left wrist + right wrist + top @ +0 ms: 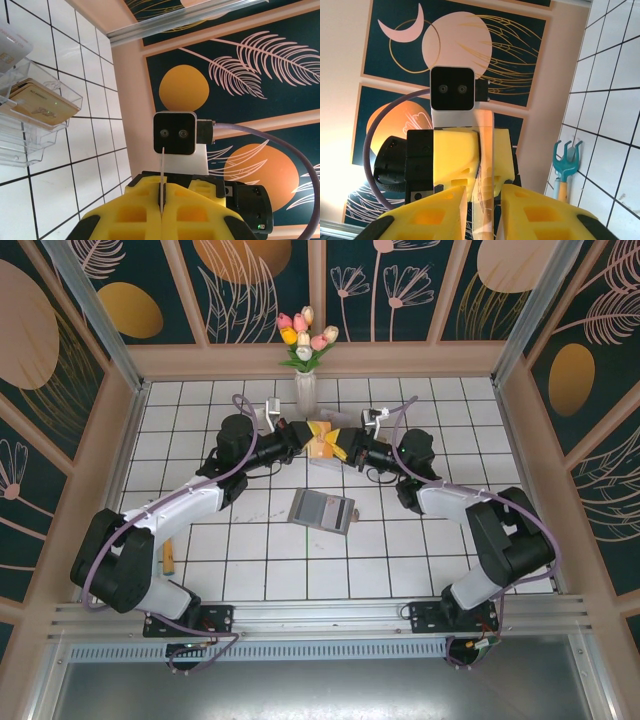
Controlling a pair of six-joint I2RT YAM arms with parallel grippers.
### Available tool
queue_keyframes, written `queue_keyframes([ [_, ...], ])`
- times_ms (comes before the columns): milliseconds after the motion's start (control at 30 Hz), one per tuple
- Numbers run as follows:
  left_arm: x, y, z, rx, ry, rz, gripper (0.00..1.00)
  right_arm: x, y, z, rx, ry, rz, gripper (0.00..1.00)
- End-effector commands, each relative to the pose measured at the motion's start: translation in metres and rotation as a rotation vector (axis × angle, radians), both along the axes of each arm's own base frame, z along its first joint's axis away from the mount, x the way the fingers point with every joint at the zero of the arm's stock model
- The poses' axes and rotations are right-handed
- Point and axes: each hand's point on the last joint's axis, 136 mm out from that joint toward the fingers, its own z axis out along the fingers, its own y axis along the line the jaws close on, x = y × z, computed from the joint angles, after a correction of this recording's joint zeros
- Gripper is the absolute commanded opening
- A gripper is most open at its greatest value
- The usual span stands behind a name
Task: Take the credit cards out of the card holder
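- The card holder (pixel 322 510) lies open at the middle of the counter (pixel 250 570), its 2 grey panels flat, well apart from both pincers.
- 1 credit card (pixel 322 445) sits between the pincers, nearer the far edge.
- The left pincer (pixel 162 192) is clamped on that card, which shows edge-on between its closed fingers.
- The right pincer (pixel 484 192) faces it with jaws narrow and the card in the gap. I cannot tell whether the pads press on it.
- A clear tray (pixel 30 145) nearby holds tan cards (pixel 40 102).
- A vase of tulips (pixel 305 390) stands at the far edge.
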Motion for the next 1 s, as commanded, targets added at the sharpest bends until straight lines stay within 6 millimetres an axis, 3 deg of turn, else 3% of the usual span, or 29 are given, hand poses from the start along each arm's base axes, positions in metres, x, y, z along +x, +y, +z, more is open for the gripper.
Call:
queue_keyframes([
  [0, -0.001, 0.0, 0.016, -0.034, -0.028, -0.01, 0.0, -0.003, 0.003, 0.025, 0.05, -0.099, 0.02, 0.24],
  [233, -0.005, -0.001, 0.017, -0.044, -0.022, -0.024, 0.0, 0.001, 0.003, 0.022, 0.038, -0.108, 0.025, 0.17],
  [400, -0.006, 0.0, 0.014, -0.036, -0.011, -0.021, 0.03, 0.004, 0.004, 0.02, 0.021, -0.115, 0.03, 0.02],
  [533, 0.001, 0.007, 0.0, 0.063, 0.02, 0.027, 0.39, 0.009, -0.004, 0.012, -0.052, -0.141, -0.002, 0.0],
  [567, 0.003, 0.012, -0.007, 0.102, 0.038, 0.051, 0.52, 0.012, -0.007, 0.01, -0.093, -0.159, -0.018, 0.0],
  [667, 0.007, 0.027, -0.028, 0.19, 0.063, 0.08, 0.79, 0.022, -0.022, -0.003, -0.263, -0.231, -0.077, 0.0],
  [833, 0.009, 0.06, -0.049, 0.253, 0.083, 0.141, 0.94, 0.04, -0.052, -0.014, -0.561, -0.325, -0.153, 0.0],
  [967, 0.008, 0.088, -0.069, 0.299, 0.127, 0.193, 0.99, 0.055, -0.066, -0.017, -0.761, -0.39, -0.146, 0.0],
])
